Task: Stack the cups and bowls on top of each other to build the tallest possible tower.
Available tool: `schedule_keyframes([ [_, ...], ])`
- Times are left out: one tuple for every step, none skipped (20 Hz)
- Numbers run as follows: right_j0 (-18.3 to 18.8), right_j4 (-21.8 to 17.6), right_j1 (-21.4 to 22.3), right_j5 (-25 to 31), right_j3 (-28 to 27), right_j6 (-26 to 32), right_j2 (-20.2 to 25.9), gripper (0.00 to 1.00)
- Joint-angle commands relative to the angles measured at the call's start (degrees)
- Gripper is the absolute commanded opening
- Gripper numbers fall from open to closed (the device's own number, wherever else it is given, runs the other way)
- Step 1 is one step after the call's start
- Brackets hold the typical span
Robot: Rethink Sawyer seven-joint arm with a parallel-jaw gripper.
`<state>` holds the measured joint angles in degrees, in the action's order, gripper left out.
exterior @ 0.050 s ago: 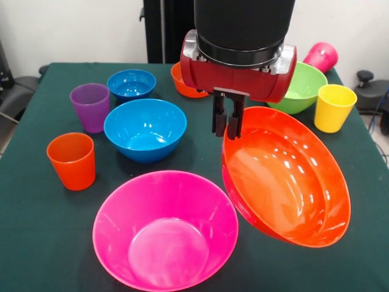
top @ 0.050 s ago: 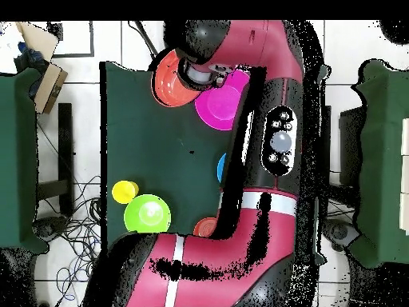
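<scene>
My gripper (exterior @ 0.050 s ago: 227,131) is shut on the far-left rim of the large orange bowl (exterior @ 0.050 s ago: 285,176), which hangs steeply tilted at the right, its lower edge well above the cloth. In the overhead view the arm hides the gripper, and the large orange bowl (top @ 0.050 s ago: 166,80) shows beside the pink bowl (top @ 0.050 s ago: 217,108). The very large pink bowl (exterior @ 0.050 s ago: 165,231) sits upright at the front centre. Left of the gripper stand the medium blue bowl (exterior @ 0.050 s ago: 144,129), small blue bowl (exterior @ 0.050 s ago: 131,83), purple cup (exterior @ 0.050 s ago: 90,106) and orange cup (exterior @ 0.050 s ago: 72,160).
Behind the gripper a small orange bowl (exterior @ 0.050 s ago: 181,84) is partly hidden. At the back right are the lime green bowl (exterior @ 0.050 s ago: 301,88), the yellow cup (exterior @ 0.050 s ago: 333,107) and a magenta cup (exterior @ 0.050 s ago: 321,56) lying tipped near the table's corner. A dark green cloth (exterior @ 0.050 s ago: 36,231) covers the table.
</scene>
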<state>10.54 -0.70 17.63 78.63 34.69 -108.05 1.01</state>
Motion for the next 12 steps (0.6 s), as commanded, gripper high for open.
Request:
schedule_keyframes([
  [2.45,1.49,1.18,-0.10,7.89,8.93,6.51,0.00],
  [2.72,1.91,1.43,-0.23,8.52,9.16,6.79,0.00],
  [2.88,2.05,1.61,-0.13,8.79,9.32,6.81,0.00],
  [3.00,2.15,1.84,0.02,9.05,9.46,6.77,0.00],
  [3.10,2.20,1.90,0.31,9.03,9.59,6.73,0.00],
  [3.21,2.18,1.95,0.55,8.97,9.73,6.66,0.00],
  [3.30,2.14,1.97,0.67,8.93,9.93,6.59,0.00],
  [3.39,1.97,1.95,1.10,8.57,10.14,6.42,0.00],
  [3.54,1.87,2.03,1.12,8.65,10.40,6.36,0.00],
  [3.70,1.54,1.66,1.71,7.75,10.73,6.36,0.00],
  [3.92,1.43,1.51,1.89,7.52,11.12,6.45,0.00],
  [4.12,1.24,1.29,2.21,6.98,11.52,6.51,0.00],
])
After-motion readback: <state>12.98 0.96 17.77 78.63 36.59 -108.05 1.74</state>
